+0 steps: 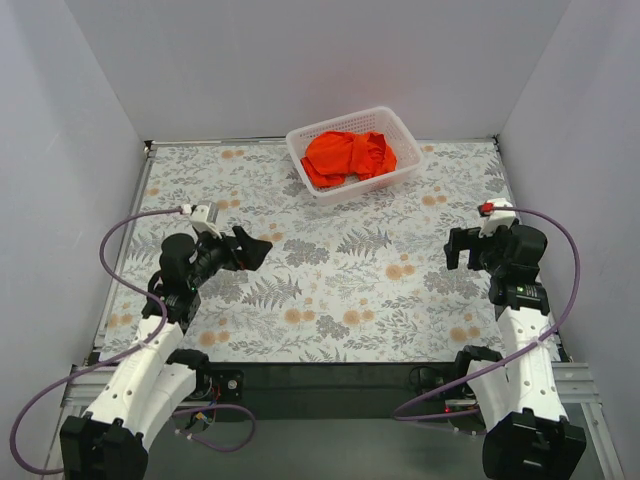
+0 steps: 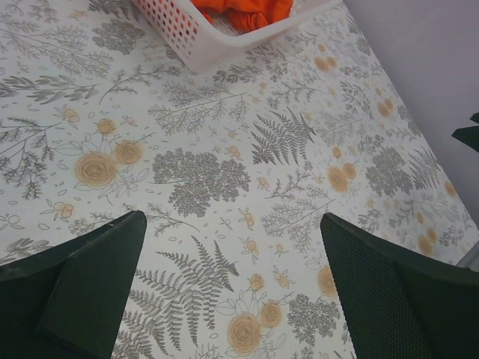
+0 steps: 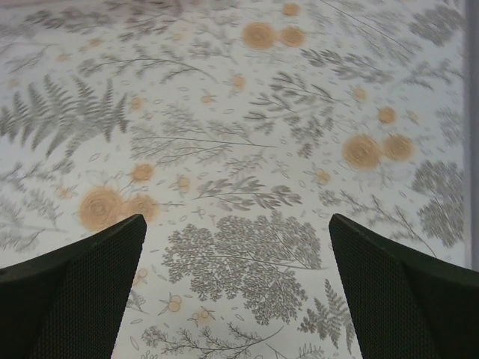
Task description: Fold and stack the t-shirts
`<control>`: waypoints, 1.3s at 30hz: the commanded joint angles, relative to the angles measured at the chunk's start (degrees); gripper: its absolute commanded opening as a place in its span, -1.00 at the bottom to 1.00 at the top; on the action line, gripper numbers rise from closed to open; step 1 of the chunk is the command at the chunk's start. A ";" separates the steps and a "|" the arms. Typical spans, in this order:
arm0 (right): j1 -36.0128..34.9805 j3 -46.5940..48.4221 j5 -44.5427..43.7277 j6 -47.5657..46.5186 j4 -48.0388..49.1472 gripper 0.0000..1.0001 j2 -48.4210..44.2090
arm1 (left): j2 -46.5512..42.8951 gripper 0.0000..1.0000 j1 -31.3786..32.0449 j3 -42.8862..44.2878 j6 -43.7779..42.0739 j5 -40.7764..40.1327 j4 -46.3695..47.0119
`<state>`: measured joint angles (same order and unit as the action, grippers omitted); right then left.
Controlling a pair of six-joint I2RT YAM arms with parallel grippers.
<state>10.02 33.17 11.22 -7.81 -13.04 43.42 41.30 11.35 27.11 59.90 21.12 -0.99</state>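
The t-shirts (image 1: pixel 346 157) are bunched in the basket (image 1: pixel 404 138) at the far edge of the bench (image 1: pixel 330 295). The left gripper (image 1: pixel 256 250) and right gripper (image 1: pixel 461 247) are held open and empty, and are judged about equally near

Soft orange-red cloth t-shirts (image 1: pixel 345 157) in a white perforated plastic basket (image 1: pixel 402 129).

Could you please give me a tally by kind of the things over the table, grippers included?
White mesh plastic basket: 1
Bright orange-red cloth t-shirts, crumpled inside it: 1 heap; the number of shirts cannot be told
Black two-finger grippers: 2, the left gripper and the right gripper, both open
Total: 4
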 commanded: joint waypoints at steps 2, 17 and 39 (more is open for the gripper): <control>-0.53 4.00 29.59 -13.89 2.84 0.97 2.88 | 8.86 0.84 0.07 8.73 2.23 6.47 1.35; 0.09 3.57 27.63 -16.54 0.20 0.97 5.62 | 73.45 0.54 18.44 83.50 -5.32 -15.49 -22.37; 0.17 4.36 30.79 -14.86 0.03 0.97 8.44 | 107.93 0.25 20.11 104.28 -6.02 -30.00 -3.85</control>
<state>9.78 35.00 40.71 -23.55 -13.54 51.72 149.18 31.29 129.05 54.83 -5.69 -10.26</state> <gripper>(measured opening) 0.984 0.635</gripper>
